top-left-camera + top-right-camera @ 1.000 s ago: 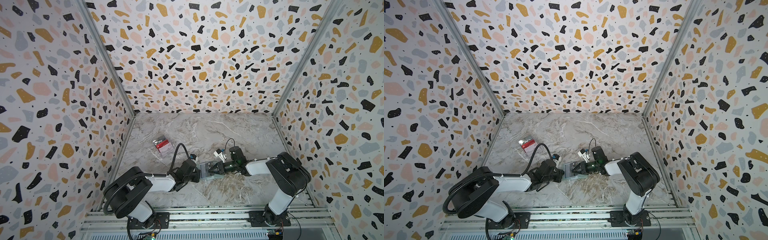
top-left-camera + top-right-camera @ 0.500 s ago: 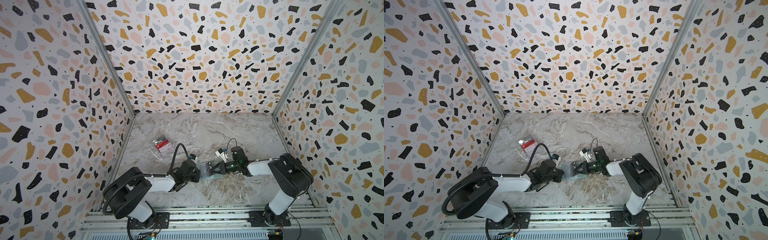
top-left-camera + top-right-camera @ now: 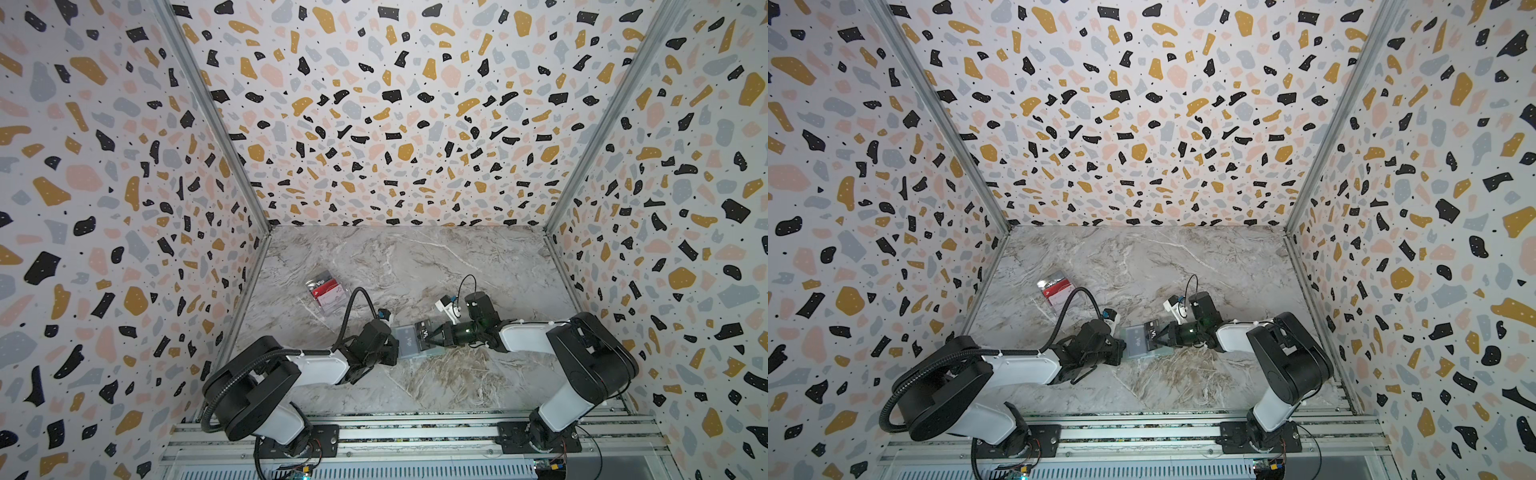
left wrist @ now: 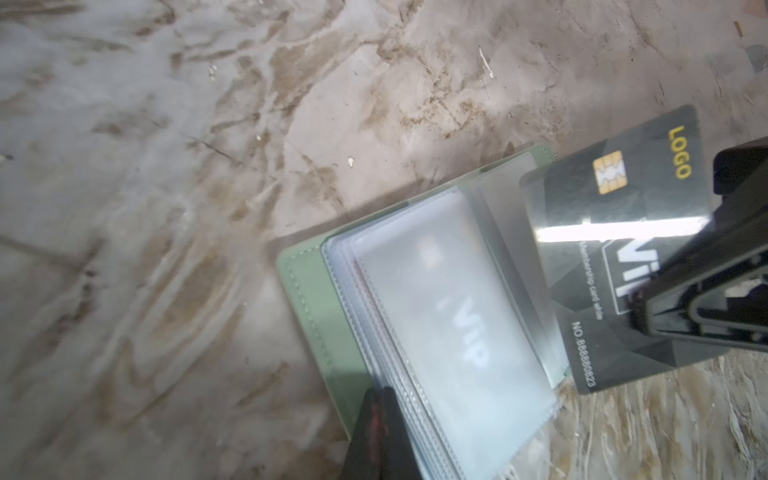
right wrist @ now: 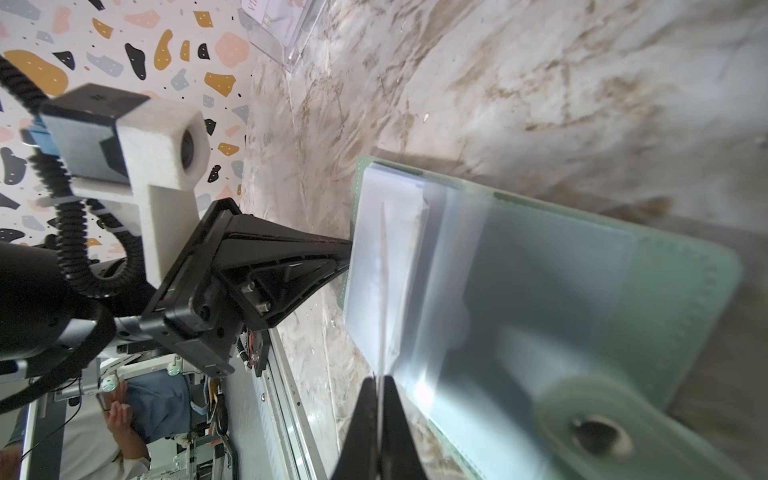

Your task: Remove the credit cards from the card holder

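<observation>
dark grey card (image 4: 623, 249): fully out of its clear sleeve; held above the open holder, lifted off the tabletop.
second card (image 4: 457, 332): fully sleeved on the top page; only a blurred "VIP" is read through the plastic, colour not judged.
card holder (image 4: 307, 299): laid open and flat on the tabletop (image 3: 415, 266), mint cover down, sleeve stack up, front centre between the two arms.
right gripper (image 5: 379, 386): jaws closed thin on the dark grey card, card edge seen clamped between the tips.
left gripper (image 5: 347, 257): jaws pinched on the holder's opposite edge at the sleeve stack; holder is pinned for the pull.
clear plastic box (image 3: 326, 293): well apart at left rear, cards seen inside, not touched.
done: holder opened, first card gripped and fully drawn.
left: first card to be carried off and set down; second card not yet started; other sleeves cannot be checked from here.
risk: sleeve page may be dragged along with the second card if the hold slips.
</observation>
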`<action>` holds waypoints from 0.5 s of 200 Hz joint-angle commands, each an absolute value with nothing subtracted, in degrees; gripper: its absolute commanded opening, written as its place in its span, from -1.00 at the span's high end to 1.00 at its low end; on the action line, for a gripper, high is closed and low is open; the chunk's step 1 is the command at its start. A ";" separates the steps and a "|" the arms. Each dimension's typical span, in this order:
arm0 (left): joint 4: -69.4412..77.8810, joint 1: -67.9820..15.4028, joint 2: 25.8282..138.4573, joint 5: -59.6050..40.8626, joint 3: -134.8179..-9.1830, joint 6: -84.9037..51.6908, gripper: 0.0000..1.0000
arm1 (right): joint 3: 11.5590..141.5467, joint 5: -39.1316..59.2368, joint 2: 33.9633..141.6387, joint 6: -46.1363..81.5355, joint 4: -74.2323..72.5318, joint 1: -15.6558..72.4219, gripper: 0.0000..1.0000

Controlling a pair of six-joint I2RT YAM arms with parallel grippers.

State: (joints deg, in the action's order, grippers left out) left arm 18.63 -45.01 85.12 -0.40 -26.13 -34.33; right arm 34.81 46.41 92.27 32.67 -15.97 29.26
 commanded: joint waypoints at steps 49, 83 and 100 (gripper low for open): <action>10.73 -44.65 77.70 3.02 -27.05 -32.07 0.41 | 38.31 43.20 83.74 19.15 -3.34 28.99 1.00; 7.52 -44.33 70.89 2.62 -27.42 -29.63 -0.01 | 39.26 44.60 79.41 15.15 -0.52 29.00 1.00; 5.80 -43.75 67.15 0.95 -27.90 -28.45 -0.14 | 39.67 46.33 77.52 13.27 0.05 28.98 1.00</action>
